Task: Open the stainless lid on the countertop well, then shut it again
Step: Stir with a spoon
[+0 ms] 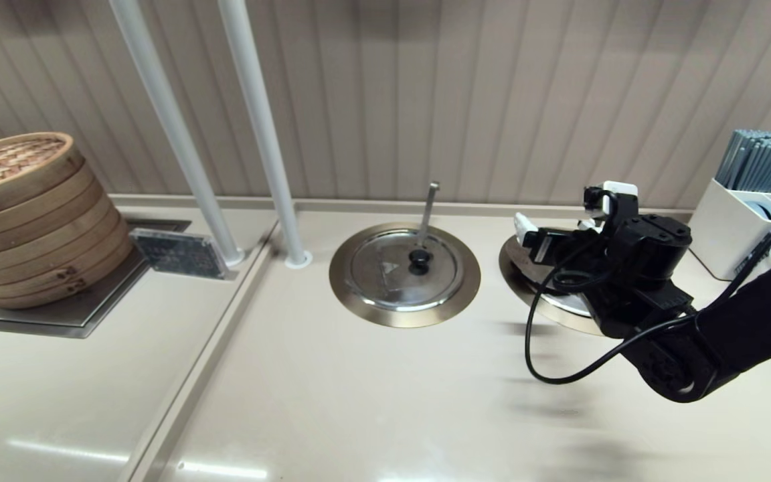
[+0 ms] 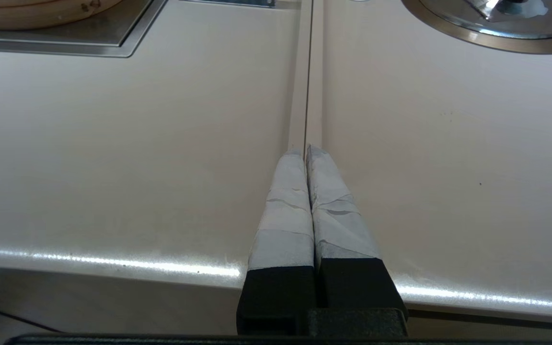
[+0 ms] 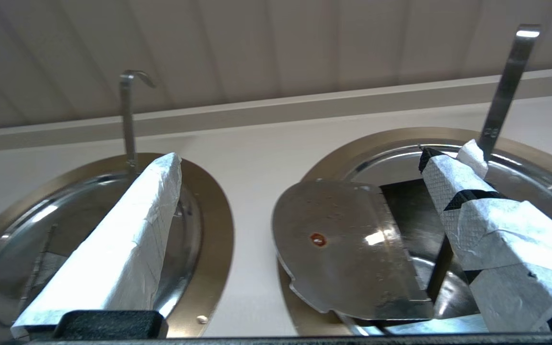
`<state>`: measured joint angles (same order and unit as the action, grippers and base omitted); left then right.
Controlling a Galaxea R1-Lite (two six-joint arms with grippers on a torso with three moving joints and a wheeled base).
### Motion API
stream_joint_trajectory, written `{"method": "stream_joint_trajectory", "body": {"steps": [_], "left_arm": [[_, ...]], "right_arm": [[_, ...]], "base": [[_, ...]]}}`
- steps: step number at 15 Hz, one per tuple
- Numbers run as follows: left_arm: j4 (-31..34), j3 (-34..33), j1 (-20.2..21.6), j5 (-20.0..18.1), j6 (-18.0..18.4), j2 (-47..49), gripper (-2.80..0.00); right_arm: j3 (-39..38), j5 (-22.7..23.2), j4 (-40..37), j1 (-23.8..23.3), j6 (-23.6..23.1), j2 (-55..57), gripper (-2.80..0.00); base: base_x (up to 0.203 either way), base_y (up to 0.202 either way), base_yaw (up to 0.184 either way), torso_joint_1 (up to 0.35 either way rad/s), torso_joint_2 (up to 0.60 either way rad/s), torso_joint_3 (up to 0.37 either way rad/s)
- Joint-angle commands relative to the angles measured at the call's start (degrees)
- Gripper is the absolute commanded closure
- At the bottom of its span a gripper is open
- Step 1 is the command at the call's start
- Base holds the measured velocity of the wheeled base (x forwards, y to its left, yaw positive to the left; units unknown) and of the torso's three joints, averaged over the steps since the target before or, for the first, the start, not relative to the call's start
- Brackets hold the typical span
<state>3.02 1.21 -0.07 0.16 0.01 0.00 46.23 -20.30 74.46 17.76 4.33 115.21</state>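
Note:
The countertop well (image 3: pixel 348 149) with its brass ring and slanted ladle handle (image 3: pixel 506 86) lies under my right gripper (image 3: pixel 304 160), which is open. The stainless lid's hinged panel (image 3: pixel 343 249) stands raised. Its underside shows, with a small red spot on it, and a dark opening (image 3: pixel 408 206) shows beside it. One taped finger (image 3: pixel 487 225) is over the well and the other finger (image 3: pixel 127 239) is on the side toward the twin. Neither touches the panel. In the head view, the right gripper (image 1: pixel 569 214) hides most of that well (image 1: pixel 514 268). My left gripper (image 2: pixel 306 151) is shut, parked low over the countertop seam.
The twin lid (image 1: pixel 392 268), with a black knob and a nearly upright handle (image 1: pixel 430 207), sits in its ring at centre. Bamboo steamers (image 1: pixel 24 214) stand at the far left, and two white poles (image 1: pixel 272 147) rise behind. A white holder of chopsticks (image 1: pixel 757 194) is at the right.

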Motion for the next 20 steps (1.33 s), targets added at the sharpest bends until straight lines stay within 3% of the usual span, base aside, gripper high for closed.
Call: {"method": "stream_joint_trajectory", "body": {"steps": [1, 7, 13, 15, 18, 20], "left_arm": [[-0.03, -0.06, -0.01, 0.02, -0.01, 0.0, 0.0], [-0.03, -0.06, -0.01, 0.02, -0.01, 0.0, 0.0], [0.05, -0.06, -0.01, 0.02, -0.01, 0.0, 0.0], [0.05, 0.01, -0.01, 0.02, -0.01, 0.0, 0.0], [0.05, 0.02, -0.01, 0.02, 0.08, 0.0, 0.0], [0.03, 0.02, -0.01, 0.02, -0.01, 0.0, 0.0]], "right_arm": [[1.56, -0.09, -2.61, -3.53, -0.82, -0.08, -2.8], [10.8, 0.19, -14.18, -15.61, -6.67, -0.08, -2.8], [17.39, 0.87, -38.09, -21.39, -4.18, -1.31, -2.8], [18.05, 4.36, -39.37, -22.78, -2.05, -0.88, -2.8], [22.95, 14.47, -39.39, -27.84, -1.75, 1.61, -2.8], [27.87, 15.81, -39.92, -29.92, -1.77, 5.03, -2.8]], "base": [[0.0, 0.0, 0.0, 0.0, 0.0, 0.0], [0.0, 0.0, 0.0, 0.0, 0.0, 0.0], [0.0, 0.0, 0.0, 0.0, 0.0, 0.0], [0.0, 0.0, 0.0, 0.0, 0.0, 0.0], [0.0, 0.0, 0.0, 0.0, 0.0, 0.0], [0.0, 0.0, 0.0, 0.0, 0.0, 0.0]]}}
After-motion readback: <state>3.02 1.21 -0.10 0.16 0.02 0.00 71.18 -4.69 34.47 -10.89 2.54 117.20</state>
